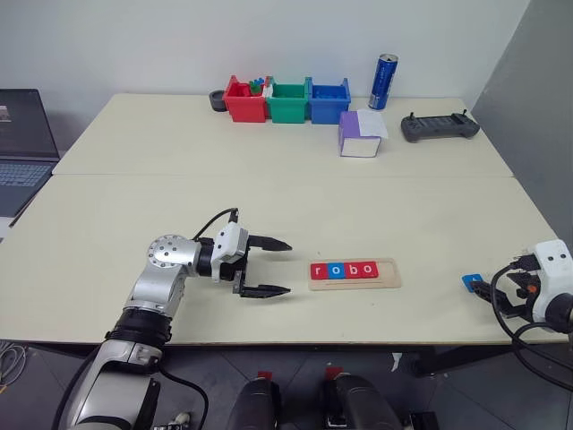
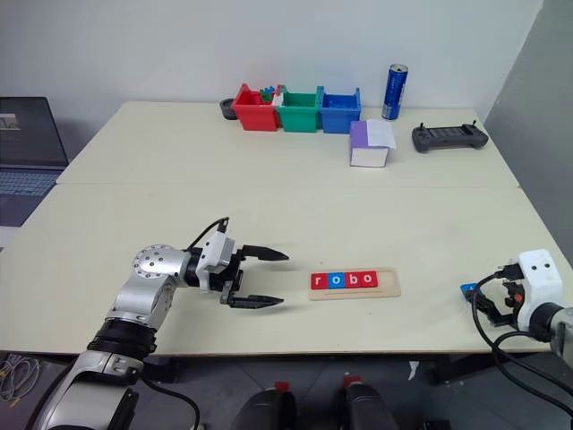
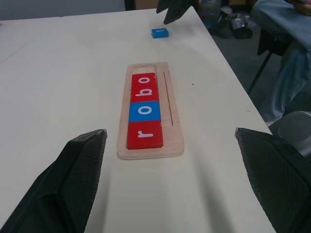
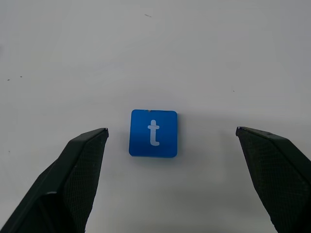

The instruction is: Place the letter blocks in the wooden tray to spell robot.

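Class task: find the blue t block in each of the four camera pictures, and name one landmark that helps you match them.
Left eye view: blue t block near the table's right edge, beside the right gripper.
Right eye view: same spot.
Left wrist view: beyond the wooden tray.
Right wrist view: centred, between the open fingers.
Shared landmark: the right gripper's fingers.

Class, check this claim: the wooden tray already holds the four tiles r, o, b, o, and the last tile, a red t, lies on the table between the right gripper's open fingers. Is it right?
Not quite. The t tile is blue, not red, as the right wrist view shows. The rest stands: the wooden tray holds r, o, b, o, and the t lies on the table between the open fingers of the right gripper.
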Robot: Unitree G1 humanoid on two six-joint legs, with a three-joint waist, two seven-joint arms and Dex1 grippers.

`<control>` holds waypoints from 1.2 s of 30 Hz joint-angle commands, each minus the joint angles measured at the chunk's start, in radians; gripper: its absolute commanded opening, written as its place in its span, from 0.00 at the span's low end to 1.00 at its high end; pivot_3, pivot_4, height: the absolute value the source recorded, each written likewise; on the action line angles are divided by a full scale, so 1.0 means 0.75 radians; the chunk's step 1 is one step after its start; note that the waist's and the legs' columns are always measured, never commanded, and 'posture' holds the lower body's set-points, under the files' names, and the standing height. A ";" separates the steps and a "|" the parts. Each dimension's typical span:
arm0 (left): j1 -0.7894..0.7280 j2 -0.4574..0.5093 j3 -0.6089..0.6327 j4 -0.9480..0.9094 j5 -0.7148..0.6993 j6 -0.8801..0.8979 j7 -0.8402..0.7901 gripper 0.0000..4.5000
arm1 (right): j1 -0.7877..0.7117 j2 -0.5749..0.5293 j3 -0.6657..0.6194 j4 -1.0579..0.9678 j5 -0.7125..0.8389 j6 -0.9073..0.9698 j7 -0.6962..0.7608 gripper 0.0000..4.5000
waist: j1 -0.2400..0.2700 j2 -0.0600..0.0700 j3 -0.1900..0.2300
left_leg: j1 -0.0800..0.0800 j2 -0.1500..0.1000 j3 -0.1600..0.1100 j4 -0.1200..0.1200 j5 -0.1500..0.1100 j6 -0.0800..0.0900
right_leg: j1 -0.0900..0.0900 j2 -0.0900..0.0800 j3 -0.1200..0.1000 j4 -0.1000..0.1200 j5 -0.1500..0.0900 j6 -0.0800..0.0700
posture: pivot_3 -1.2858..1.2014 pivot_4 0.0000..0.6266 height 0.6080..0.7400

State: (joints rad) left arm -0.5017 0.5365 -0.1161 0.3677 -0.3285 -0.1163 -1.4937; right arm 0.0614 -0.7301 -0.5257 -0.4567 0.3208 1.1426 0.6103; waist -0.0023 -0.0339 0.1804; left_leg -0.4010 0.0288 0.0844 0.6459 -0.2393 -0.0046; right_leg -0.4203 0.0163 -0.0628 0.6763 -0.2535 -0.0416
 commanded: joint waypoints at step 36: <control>0.020 0.005 0.045 -0.056 -0.028 0.007 0.021 1.00 | -0.002 -0.031 0.043 0.024 0.089 -0.048 -0.056 0.99 | 0.000 0.000 0.000 | 0.000 0.000 0.000 0.000 0.000 0.000 | 0.000 0.000 0.000 -0.001 0.000 0.000 | 0.52 0.24 1.00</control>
State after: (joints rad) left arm -0.4769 0.5369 -0.0924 0.3582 -0.3337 -0.1114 -1.4758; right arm 0.0553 -0.7608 -0.4890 -0.4081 0.3762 1.1055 0.5803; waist -0.0022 -0.0339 0.1804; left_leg -0.4011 0.0290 0.0844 0.6456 -0.2394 -0.0046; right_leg -0.4203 0.0163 -0.0630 0.6758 -0.2535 -0.0416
